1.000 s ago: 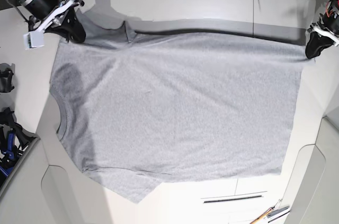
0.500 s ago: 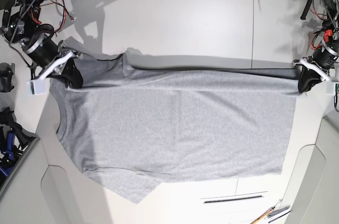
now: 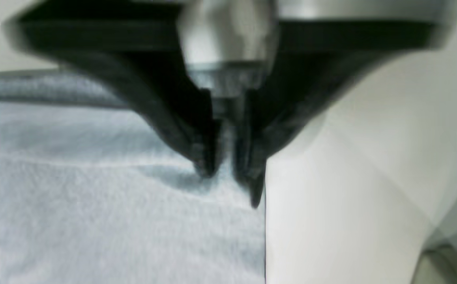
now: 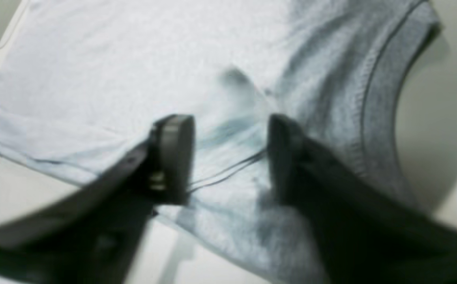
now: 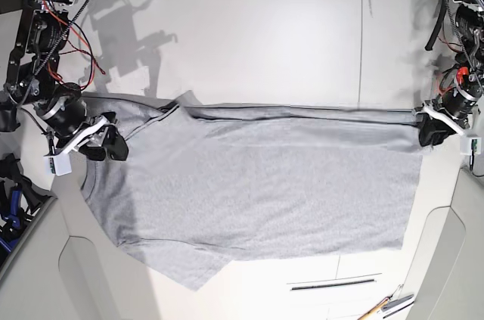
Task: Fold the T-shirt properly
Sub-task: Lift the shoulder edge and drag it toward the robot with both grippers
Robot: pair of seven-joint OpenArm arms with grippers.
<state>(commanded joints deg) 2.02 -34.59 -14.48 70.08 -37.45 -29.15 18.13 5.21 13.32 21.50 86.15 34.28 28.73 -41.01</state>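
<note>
Right claw is open over the grey T-shirt, around its 10 o'clock corner. Left claw is pinched nearly together at 2 o'clock, can't tell if it's gripping.

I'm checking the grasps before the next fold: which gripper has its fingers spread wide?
The right gripper: its fingers stand well apart over the T-shirt, while those of the left gripper are close together.

Looks like a lab or workshop bench. Two robot arms with exposed cables flank a white desk; pens lie near its edge.
</note>
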